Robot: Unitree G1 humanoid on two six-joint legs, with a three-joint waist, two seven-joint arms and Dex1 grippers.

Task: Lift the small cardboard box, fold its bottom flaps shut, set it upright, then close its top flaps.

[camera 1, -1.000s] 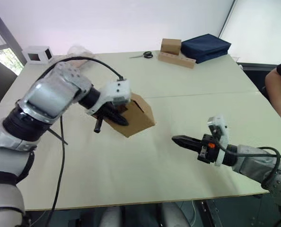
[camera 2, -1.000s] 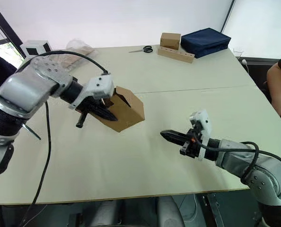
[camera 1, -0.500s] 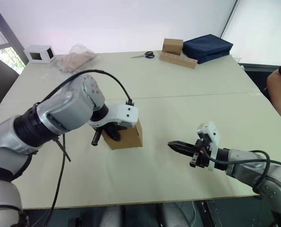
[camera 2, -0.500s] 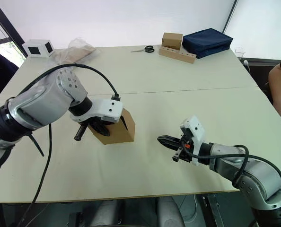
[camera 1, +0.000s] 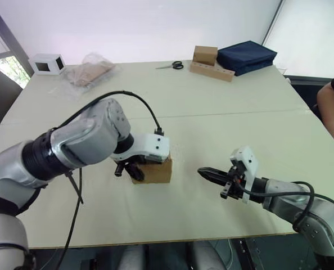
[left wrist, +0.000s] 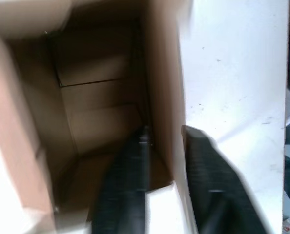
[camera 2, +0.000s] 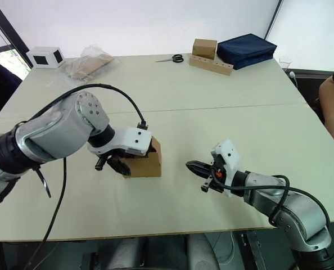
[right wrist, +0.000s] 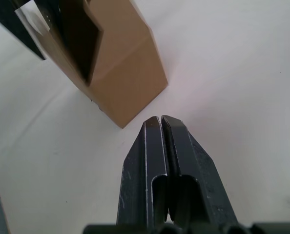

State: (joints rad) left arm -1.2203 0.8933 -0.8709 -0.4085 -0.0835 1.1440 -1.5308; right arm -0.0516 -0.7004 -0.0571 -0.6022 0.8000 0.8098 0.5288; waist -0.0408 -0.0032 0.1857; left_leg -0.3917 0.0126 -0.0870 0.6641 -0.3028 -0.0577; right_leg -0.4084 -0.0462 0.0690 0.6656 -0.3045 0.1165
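currently the small plain brown corrugated cardboard box (camera 2: 146, 163) is let go by the left gripper (left wrist: 165, 161), its opening fingers loosely either side of one wall; the right gripper (right wrist: 162, 121), fingers pressed together, is pointed at it from just beside.

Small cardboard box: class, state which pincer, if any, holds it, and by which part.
The left pincer is opening and no longer grips the small cardboard box, but still straddles one side wall, one finger inside and one outside. The right pincer is shut, holding nothing.
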